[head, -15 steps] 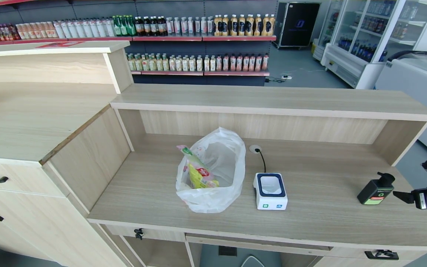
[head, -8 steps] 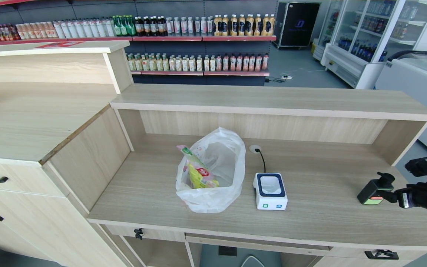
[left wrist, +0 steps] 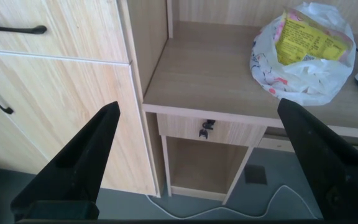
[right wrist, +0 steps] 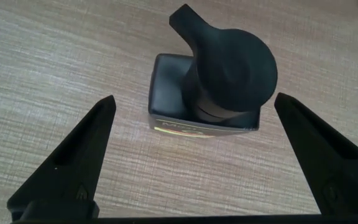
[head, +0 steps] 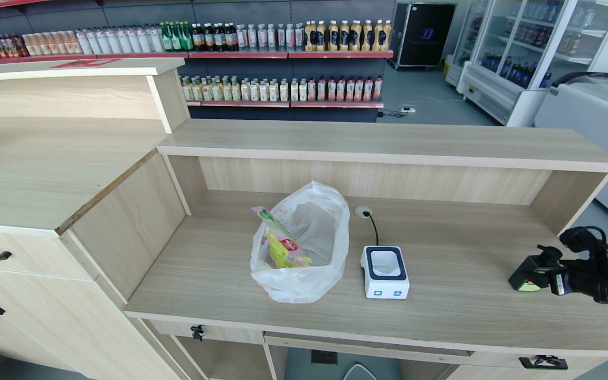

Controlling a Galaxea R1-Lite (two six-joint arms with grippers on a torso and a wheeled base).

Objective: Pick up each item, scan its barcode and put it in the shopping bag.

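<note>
the left claw (left wrist: 197, 109) is hanging released, low in front of the drawers (left wrist: 55, 81), well apart from the work. near the right end of the surface (head: 457, 311), the right claw (right wrist: 194, 102) is sitting spread wide, one finger on each side of the dark pump bottle (right wrist: 222, 74), and is not pinching it yet.

the bottle is standing upright under a broad pump head, so it is probably carrying its weight high. if one finger is meeting it before the other, it is likely tipping or sliding toward the end of the surface. a grip on the round pump head is risking a slip or a swivel, and a grip over the label is risking hiding the barcode.

farther in, the scanner (head: 385, 272) is lying face up. just beside it the shopping bag (head: 304, 274) is slumping open with a yellow snack packet (head: 285, 248) already inside, and its soft rim is likely catching or folding under the bottle.
</note>
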